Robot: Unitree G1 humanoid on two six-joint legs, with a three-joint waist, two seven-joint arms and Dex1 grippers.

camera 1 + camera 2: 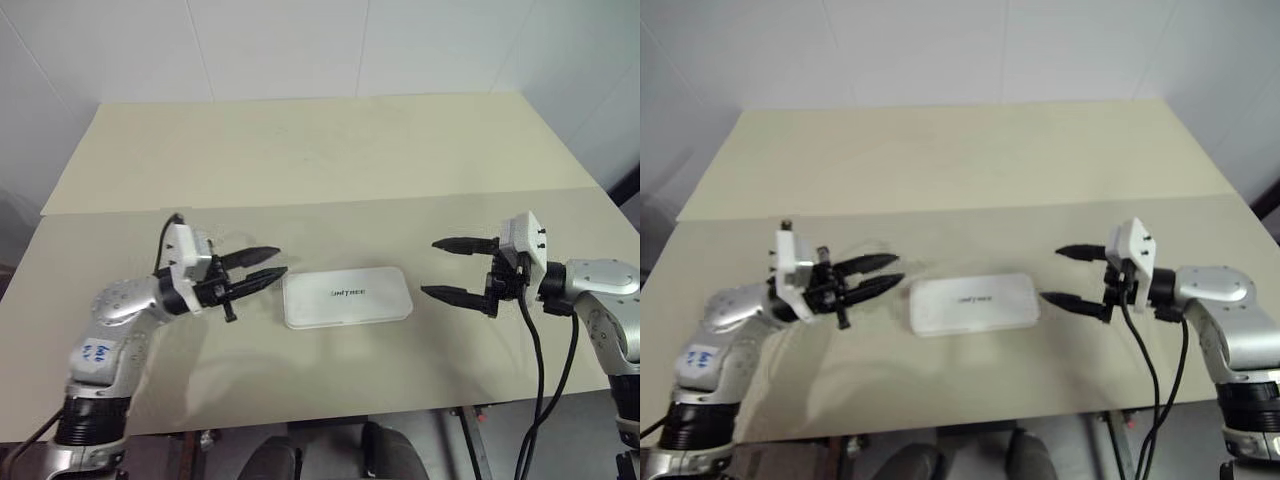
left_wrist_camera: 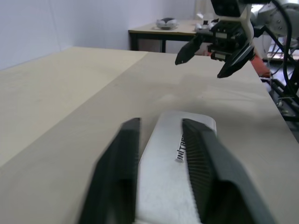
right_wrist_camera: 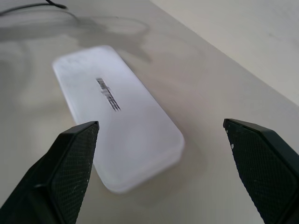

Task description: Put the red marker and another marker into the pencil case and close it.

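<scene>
The pencil case point(image 1: 347, 296) lies flat on the beige desk point(image 1: 320, 160), near its front edge, with the lid closed and the dark lettering on top. It lies between the two arms. The left tool point(image 1: 262, 269) is just beside the left short end of the case, pointing at it, and its two black fingers are a little apart with nothing between them. I cannot tell if the tips touch the case. The right tool point(image 1: 448, 268) is near the right short end but apart from it. Its fingers stand wide apart, one above the other, and they are empty.
</scene>
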